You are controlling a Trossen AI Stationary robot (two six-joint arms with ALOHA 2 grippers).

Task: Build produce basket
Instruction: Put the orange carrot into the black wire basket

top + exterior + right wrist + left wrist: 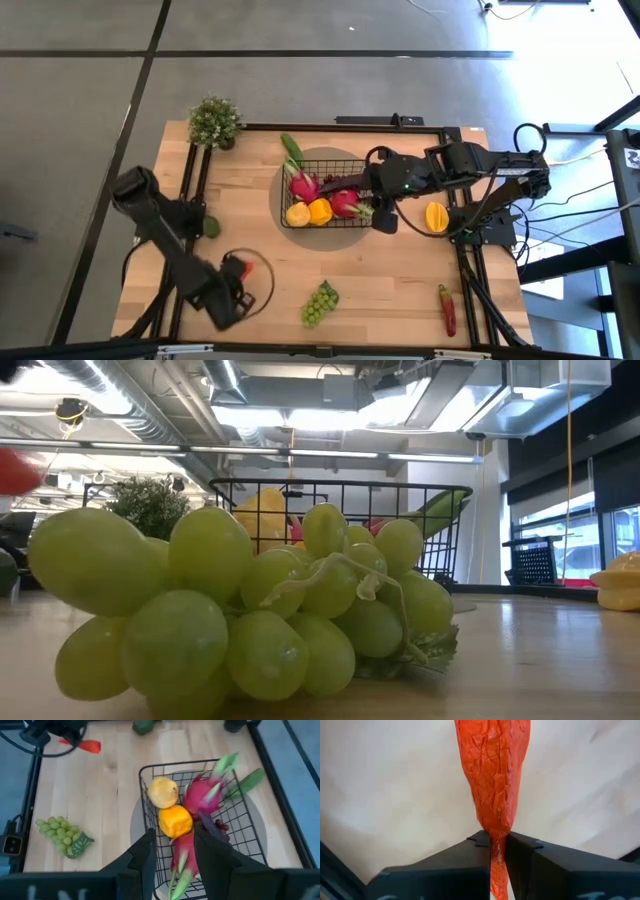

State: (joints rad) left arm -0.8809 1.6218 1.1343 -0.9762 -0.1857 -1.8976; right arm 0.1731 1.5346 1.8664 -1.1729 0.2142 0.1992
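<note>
Left wrist view shows the left gripper (498, 851) pinching the orange carrot (495, 780), ready for lifting toward the basket (330, 190), while the right gripper (172, 855) hangs part open and empty over it.

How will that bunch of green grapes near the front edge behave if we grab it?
The green grapes are probably lumpy and slick: their round skins look glossy, so the end effector may slide off. The bunch lies flat on its leaf, so rolling seems unlikely. Likely light.

Nothing readable anywhere that I can spot — no labels, brand names, numbers or signs on the table or the fruit, just blurry white marks on the grippers. The room behind shows only lights and pipes — no lettering there either.
</note>
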